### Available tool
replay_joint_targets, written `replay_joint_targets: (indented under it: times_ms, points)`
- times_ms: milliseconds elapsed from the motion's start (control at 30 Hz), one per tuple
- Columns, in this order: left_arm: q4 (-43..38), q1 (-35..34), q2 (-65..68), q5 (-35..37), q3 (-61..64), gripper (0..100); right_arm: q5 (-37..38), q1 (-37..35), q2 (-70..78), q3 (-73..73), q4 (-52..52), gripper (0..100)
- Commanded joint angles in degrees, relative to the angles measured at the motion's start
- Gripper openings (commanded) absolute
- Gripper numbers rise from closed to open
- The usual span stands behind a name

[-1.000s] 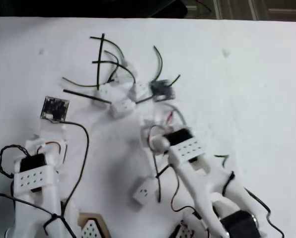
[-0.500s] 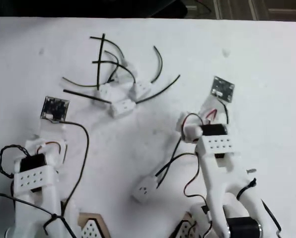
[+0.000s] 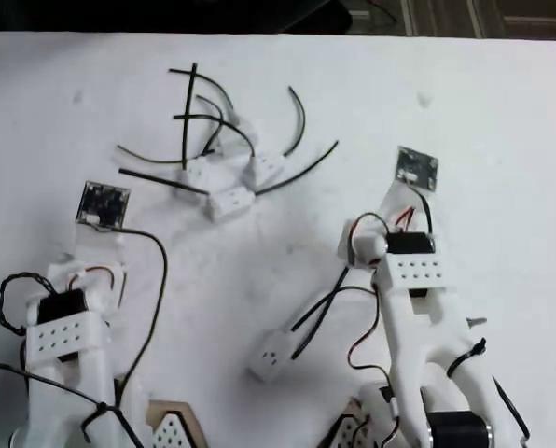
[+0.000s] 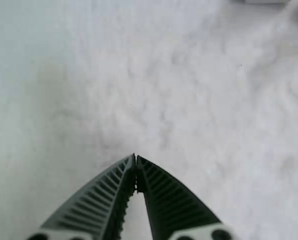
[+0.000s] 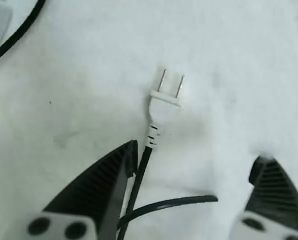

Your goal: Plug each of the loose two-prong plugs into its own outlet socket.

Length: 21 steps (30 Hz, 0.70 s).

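Note:
A white two-prong plug on a black cord lies flat on the white table, prongs pointing away from my right gripper. That gripper is open, one finger beside the cord, the other finger well off to the side. My left gripper is shut on nothing over bare table. In the high view, several white outlet sockets with black cords cluster at the back centre, and one socket lies alone near the front. The right arm stands right of that socket, the left arm at the front left.
Thin black and red wires loop from the right arm toward the lone socket. The left arm's black cable curves between the arms. Wooden arm bases sit at the front edge. The table's back edge meets a dark background.
The right arm swung from the socket cluster at the centre out to the right, then stayed about there. The left arm has kept still.

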Motion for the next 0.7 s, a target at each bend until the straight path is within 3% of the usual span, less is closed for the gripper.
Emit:
replay_joint_targets:
  times_ms: [0, 133, 367, 533, 667]
  points:
    - [-1.1, 0.4, -1.4, -0.6, -0.3, 2, 22.2, 1.0, -2.3, -3.2, 0.1, 35.1]
    - [-1.1, 0.4, -1.4, -0.6, -0.3, 2, 43.9, 1.1, -2.2, -2.7, 0.3, 35.1]
    - [-1.1, 0.4, -1.4, -0.6, -0.3, 2, 72.6, 3.9, -1.7, -2.7, 0.3, 35.1]
    - [-1.1, 0.4, -1.4, -0.6, -0.3, 2, 87.4, 5.1, -1.7, 0.7, 0.0, 35.1]
    - [-1.1, 0.4, -1.4, -0.6, -0.3, 2, 92.1, 3.9, -1.7, 3.5, -0.1, 35.1]
